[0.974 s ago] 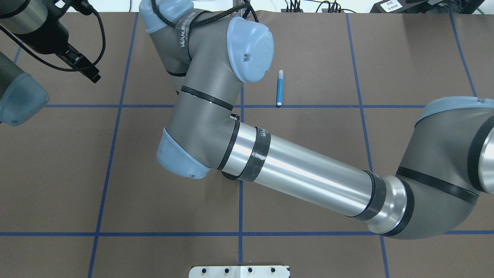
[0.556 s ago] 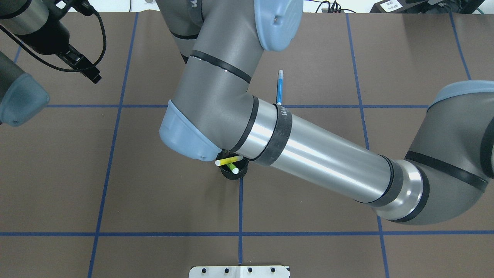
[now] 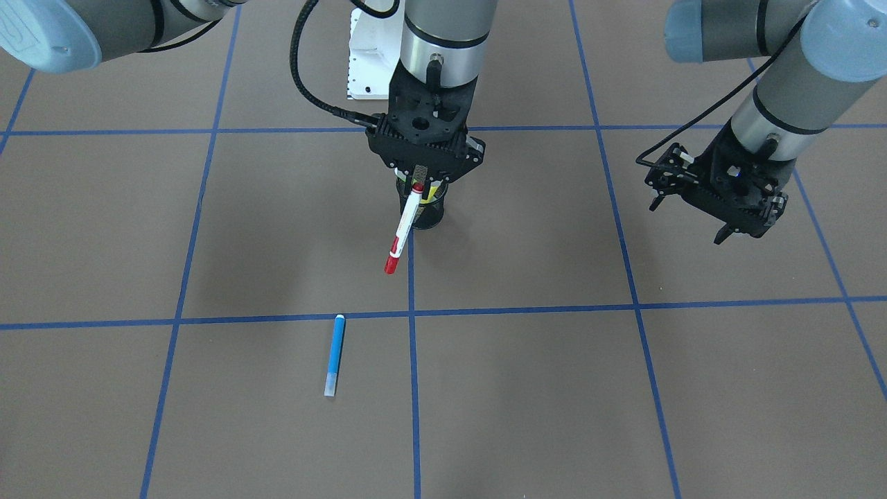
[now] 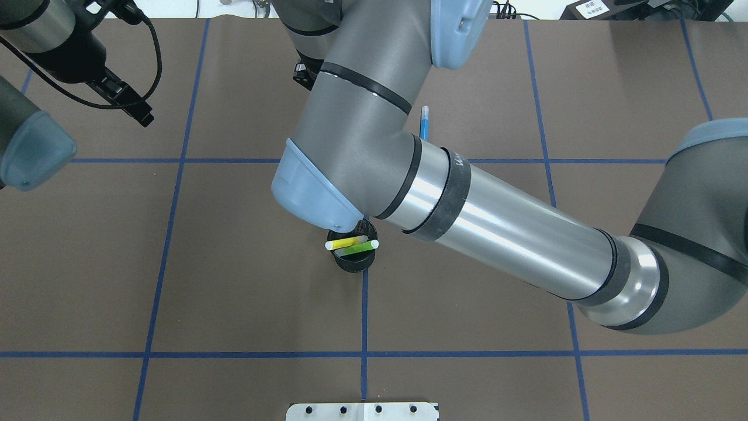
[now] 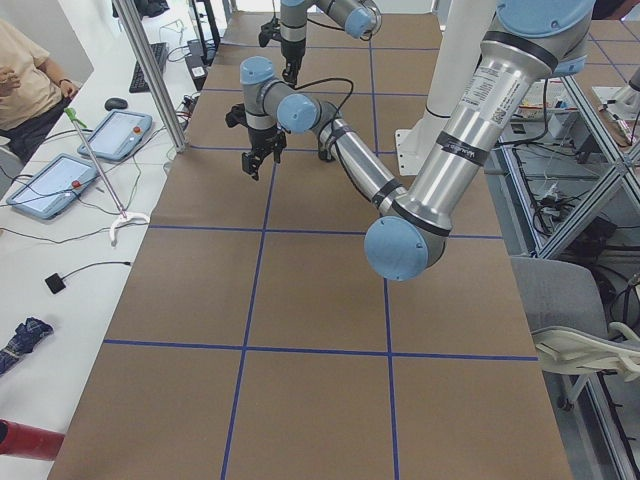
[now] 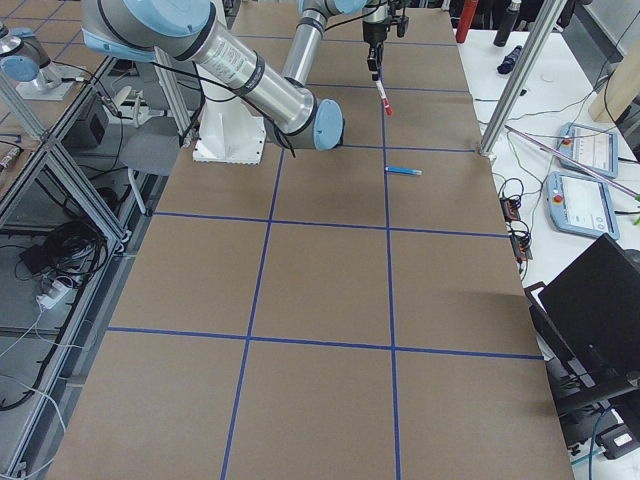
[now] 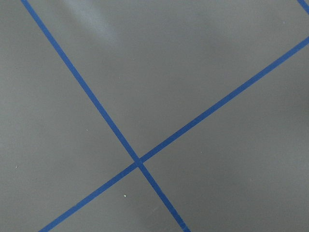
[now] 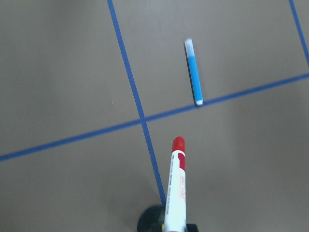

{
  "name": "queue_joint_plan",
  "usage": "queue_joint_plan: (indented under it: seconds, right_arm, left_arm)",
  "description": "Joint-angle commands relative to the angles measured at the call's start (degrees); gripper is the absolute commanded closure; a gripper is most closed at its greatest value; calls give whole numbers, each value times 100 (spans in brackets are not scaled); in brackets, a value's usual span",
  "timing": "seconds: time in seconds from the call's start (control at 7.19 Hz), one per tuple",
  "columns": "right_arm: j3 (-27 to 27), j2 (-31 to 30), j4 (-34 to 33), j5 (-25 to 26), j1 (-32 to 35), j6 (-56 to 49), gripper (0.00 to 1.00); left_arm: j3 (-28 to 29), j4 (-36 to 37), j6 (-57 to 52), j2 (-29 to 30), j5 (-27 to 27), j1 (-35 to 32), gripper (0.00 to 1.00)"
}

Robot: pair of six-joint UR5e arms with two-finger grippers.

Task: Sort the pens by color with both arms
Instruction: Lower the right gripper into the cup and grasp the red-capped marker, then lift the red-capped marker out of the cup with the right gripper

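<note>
Away from the cup point(image 3: 427, 213), the white pen point(image 3: 404, 229) hangs tilted, red cap down, pinched in the right gripper's point(image 3: 418, 181) jaws. Yellow point(image 4: 346, 242) and green point(image 4: 360, 249) pens lean inside the cup. The blue pen point(image 3: 335, 353) lies apart. The left gripper point(image 3: 693, 220) hovers with its jaws parted.

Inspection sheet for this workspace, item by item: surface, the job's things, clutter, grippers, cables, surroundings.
Surface: brown mat with a blue tape grid.
Job's things: white pen with red cap off the mat, cap end down; blue pen lying on the mat; yellow pen and green pen in the black cup.
Clutter: nothing seen.
Grippers: right gripper shut on the white pen with red cap; left gripper open, empty.
Cables: black cable loops to the right gripper; second cable at the left gripper.
Surroundings: person at a side bench with a tablet.
</note>
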State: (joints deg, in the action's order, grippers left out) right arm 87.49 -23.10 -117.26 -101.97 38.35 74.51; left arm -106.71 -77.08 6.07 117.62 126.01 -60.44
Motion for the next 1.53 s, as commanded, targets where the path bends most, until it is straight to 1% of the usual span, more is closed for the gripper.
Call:
queue_joint_plan:
  seconds: [0.0, 0.14, 0.28, 0.42, 0.56, 0.7, 0.83, 1.11, 1.25, 1.39]
  right_arm:
    - [-64, -535, 1199, 893, -29, 55, 100]
    - [-126, -877, 1771, 1385, -160, 55, 100]
    - [-509, -950, 2333, 1956, -318, 116, 100]
    - [-1096, -925, 3079, 2432, -433, 378, 100]
    - [-1511, -960, 3434, 2854, -504, 354, 100]
    - [-1785, -1012, 3838, 3328, -678, 363, 100]
    - [-1840, -1204, 4286, 3568, -819, 363, 100]
    - [-1840, -1259, 4421, 3920, -1074, 406, 100]
    - [-1840, -1424, 4700, 3983, -1171, 398, 100]
    - [-1840, -1513, 4816, 4009, -1198, 372, 100]
  left_arm:
    - [19, 0, 0, 6, 3, 6, 1]
    - [36, 0, 9, 6, 3, 15, 1]
    - [54, 0, 0, 6, 3, 15, 1]
    - [72, 0, 9, 6, 3, 24, 1]
    - [80, 0, 17, 6, 3, 24, 1]
    - [159, -44, 52, 15, 3, 32, 1]
    - [212, -53, 53, 24, 3, 32, 1]
    - [335, -166, 53, 50, 3, 41, 1]
    - [379, -211, 53, 59, 3, 41, 1]
    - [397, -211, 53, 59, 3, 41, 1]
